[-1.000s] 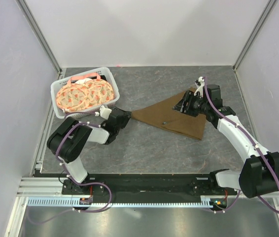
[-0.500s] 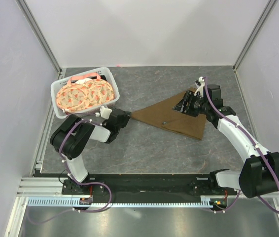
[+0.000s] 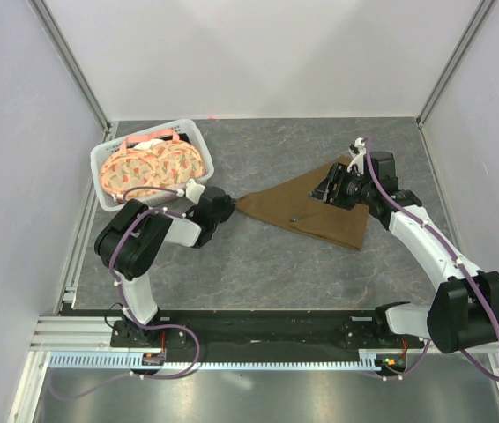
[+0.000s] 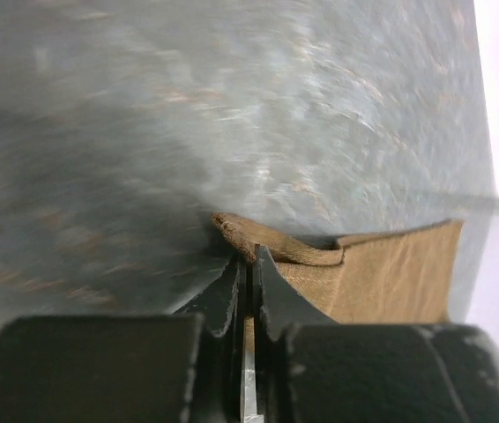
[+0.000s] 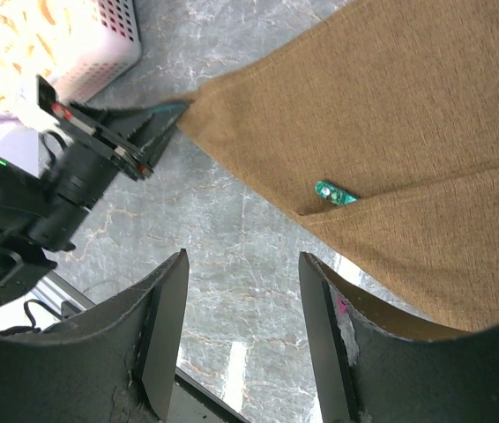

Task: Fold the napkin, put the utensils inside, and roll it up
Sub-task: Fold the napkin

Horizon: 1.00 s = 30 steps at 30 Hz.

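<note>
While left claw (image 4: 248, 260) pinches napkin (image 4: 391, 273) corner, right claw (image 5: 242, 264) open.

1. Napkin (image 3: 320, 207) (image 4: 391, 273) (image 5: 391, 115): plain medium-brown cloth; folded into a flat triangle on the counter (image 3: 276, 264); narrow point to the left, broad end to the right; left tip crumpled and pinched in the closed left end effector (image 3: 223, 204) (image 4: 248, 260).
2. Utensil (image 5: 335, 192) (image 3: 294, 218): slim; only a short teal-green end shows at a flap's edge near the cloth's middle; the rest is hidden.

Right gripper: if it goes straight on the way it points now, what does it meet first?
Most likely the bare table, just short of the napkin edge, though depth is unclear here.
</note>
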Tool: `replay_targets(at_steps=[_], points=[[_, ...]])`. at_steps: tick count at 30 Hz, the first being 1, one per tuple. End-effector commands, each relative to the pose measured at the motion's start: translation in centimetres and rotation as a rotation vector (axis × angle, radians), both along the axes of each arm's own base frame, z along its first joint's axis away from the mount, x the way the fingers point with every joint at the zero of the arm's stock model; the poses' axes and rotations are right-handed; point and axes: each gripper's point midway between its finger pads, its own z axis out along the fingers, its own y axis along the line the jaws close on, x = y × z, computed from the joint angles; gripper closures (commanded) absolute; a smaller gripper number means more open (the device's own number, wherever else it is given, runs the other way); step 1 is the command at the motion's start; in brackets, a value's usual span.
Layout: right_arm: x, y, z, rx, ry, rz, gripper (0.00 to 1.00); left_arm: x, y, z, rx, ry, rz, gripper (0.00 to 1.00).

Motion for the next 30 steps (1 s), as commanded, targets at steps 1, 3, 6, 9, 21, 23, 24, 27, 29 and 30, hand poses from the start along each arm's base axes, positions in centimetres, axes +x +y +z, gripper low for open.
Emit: replay_targets(at_steps=[1,3,6,9,21,23,24,27,29,30], points=[[-0.3,-0.3,0.1,-0.004,-0.018,0.011,0.39,2.0,-2.7,3.4,0.181,-0.15,-0.191,0.98],[-0.3,-0.3,0.2,-0.007,-0.02,0.005,0.39,1.8,-4.2,5.3,0.254,-0.218,-0.263,0.98],[-0.4,-0.6,0.3,-0.01,-0.024,-0.003,0.39,1.2,-7.2,9.2,0.3,-0.339,-0.357,0.98],[-0.5,-0.7,0.2,-0.017,-0.021,-0.009,0.38,0.3,-11.2,12.8,0.304,-0.455,-0.474,0.98],[-1.4,-1.5,1.5,-0.018,-0.054,-0.061,0.38,-6.3,-23.6,15.3,0.148,-0.572,-0.745,0.98],[-1.6,-1.7,1.5,-0.019,-0.05,-0.066,0.38,-7.5,-25.2,15.3,0.128,-0.585,-0.795,0.98],[-1.6,-1.7,1.8,-0.021,-0.059,-0.068,0.38,-7.7,-26.1,15.2,0.119,-0.594,-0.811,0.98],[-2.0,-1.9,1.9,-0.022,-0.064,-0.071,0.38,-8.7,-27.7,15.3,0.102,-0.611,-0.863,0.98],[-2.3,-2.0,2.0,-0.02,-0.064,-0.076,0.38,-9.2,-28.7,14.7,0.097,-0.614,-0.899,0.98],[-2.4,-2.0,2.2,-0.019,-0.073,-0.079,0.38,-9.2,-29.0,14.6,0.098,-0.618,-0.907,0.98]])
